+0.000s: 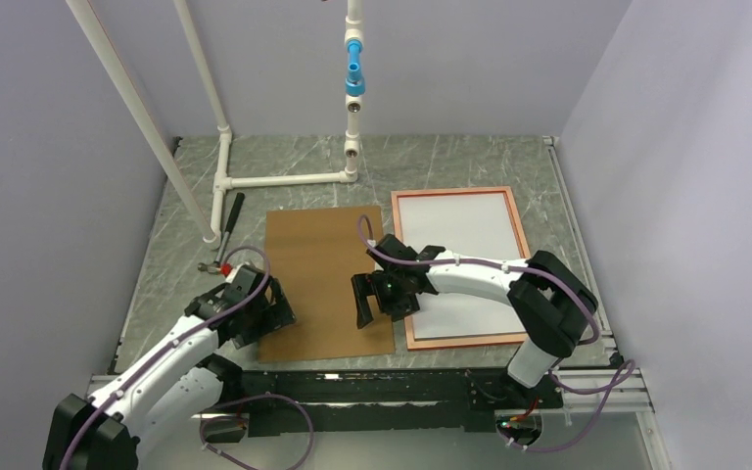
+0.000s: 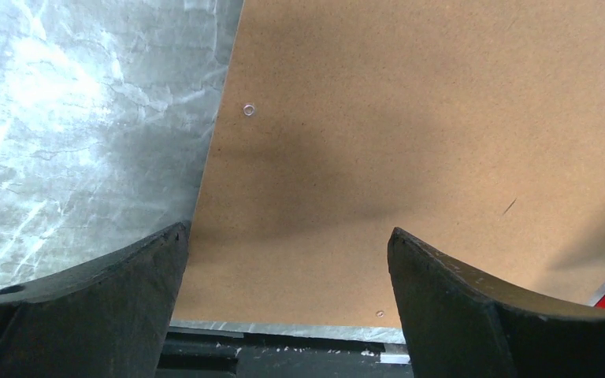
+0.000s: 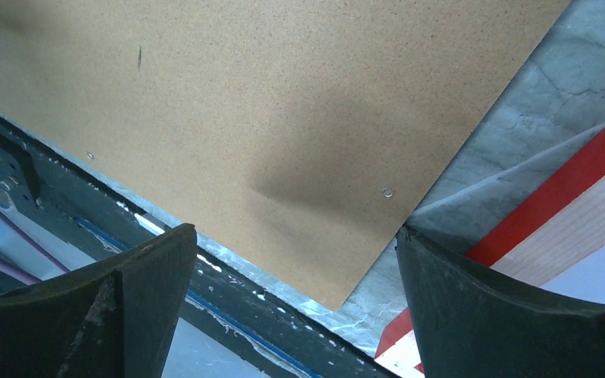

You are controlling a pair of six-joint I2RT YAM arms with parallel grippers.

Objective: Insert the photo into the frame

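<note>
The frame [image 1: 521, 235] lies flat at the right of the table, pale orange-wood face up. Its red edge [image 3: 567, 185] shows in the right wrist view. The photo [image 1: 455, 230] lies inside its border, white face up. A brown backing board [image 1: 318, 264] lies flat to the left of the frame. My right gripper [image 1: 377, 304] hovers open over the board's near right corner [image 3: 339, 295], with nothing between its fingers. My left gripper [image 1: 269, 313] stands open over the board's near left edge [image 2: 205, 236], also with nothing in it.
A white pipe stand [image 1: 284, 180] with a blue fitting [image 1: 354, 78] rises at the back. A black-handled tool [image 1: 230, 220] and a small red-tipped item [image 1: 223, 266] lie left of the board. A black rail [image 1: 372, 387] runs along the near table edge.
</note>
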